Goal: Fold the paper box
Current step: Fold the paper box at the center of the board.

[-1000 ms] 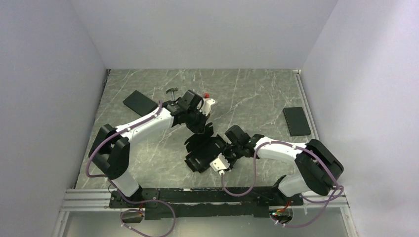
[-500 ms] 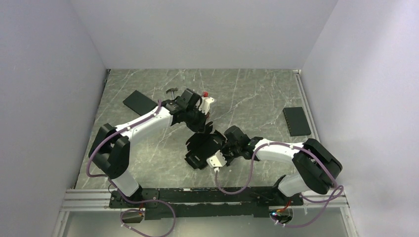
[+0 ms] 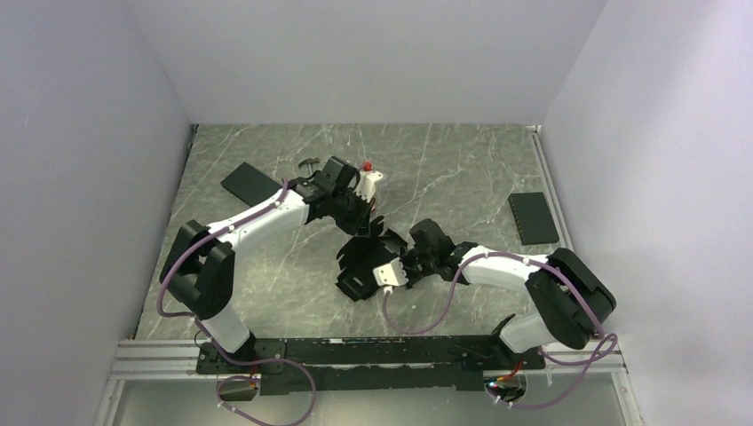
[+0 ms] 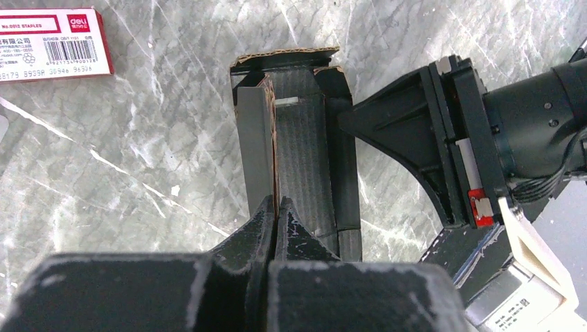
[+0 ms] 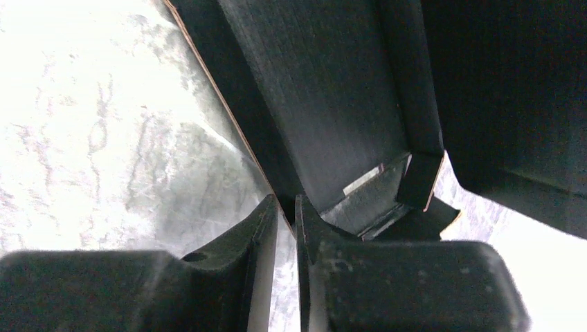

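Left gripper (image 4: 277,207): fingers clamped together on thin upright wall of paper box (image 4: 304,152). Box stretches straight ahead of fingertips, half-folded, resting on marble table (image 4: 138,173). Right gripper (image 5: 286,207): fingers nearly together, slightly open around box's thin side edge, with dark panels rising ahead and to its right. Red-and-white staples box (image 4: 48,41) lies ahead-left of left gripper, well apart from paper box.

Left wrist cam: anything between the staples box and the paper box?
Nothing. Only bare marble tabletop separates the staples box from the paper box; the left wrist view shows it.
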### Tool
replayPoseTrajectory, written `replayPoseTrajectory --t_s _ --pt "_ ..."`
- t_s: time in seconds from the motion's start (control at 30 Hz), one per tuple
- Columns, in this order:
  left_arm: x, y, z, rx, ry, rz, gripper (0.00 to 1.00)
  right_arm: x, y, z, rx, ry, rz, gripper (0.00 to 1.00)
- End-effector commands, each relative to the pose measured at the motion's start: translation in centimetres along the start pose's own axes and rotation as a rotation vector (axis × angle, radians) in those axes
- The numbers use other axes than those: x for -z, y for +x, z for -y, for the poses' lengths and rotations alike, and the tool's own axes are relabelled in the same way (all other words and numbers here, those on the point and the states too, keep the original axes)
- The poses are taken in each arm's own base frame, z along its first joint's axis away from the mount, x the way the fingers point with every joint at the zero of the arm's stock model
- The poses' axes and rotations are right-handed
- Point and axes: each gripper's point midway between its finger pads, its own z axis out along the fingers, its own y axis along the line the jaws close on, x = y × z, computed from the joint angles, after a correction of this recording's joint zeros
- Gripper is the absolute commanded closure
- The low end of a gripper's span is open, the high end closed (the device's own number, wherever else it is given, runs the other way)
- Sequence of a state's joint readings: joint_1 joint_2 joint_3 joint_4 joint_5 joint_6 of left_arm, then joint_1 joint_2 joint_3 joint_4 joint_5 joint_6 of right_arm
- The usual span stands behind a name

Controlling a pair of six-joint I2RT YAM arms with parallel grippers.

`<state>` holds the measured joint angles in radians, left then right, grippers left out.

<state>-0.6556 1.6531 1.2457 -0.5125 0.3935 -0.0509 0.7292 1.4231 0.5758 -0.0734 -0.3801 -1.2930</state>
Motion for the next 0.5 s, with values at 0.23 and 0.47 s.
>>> replayPoseTrajectory --t_s 0.23,0.47 --pt "-0.4 1.4 1.4 0.092 0.105 -0.058 1.00 1.8 1.8 4.3 -0.059 0.174 -0.019 0.73" --pt "-0.5 1.2 1.3 0.121 0.117 -0.047 1.00 1.6 1.9 4.5 -0.087 0.193 -0.008 0.70"
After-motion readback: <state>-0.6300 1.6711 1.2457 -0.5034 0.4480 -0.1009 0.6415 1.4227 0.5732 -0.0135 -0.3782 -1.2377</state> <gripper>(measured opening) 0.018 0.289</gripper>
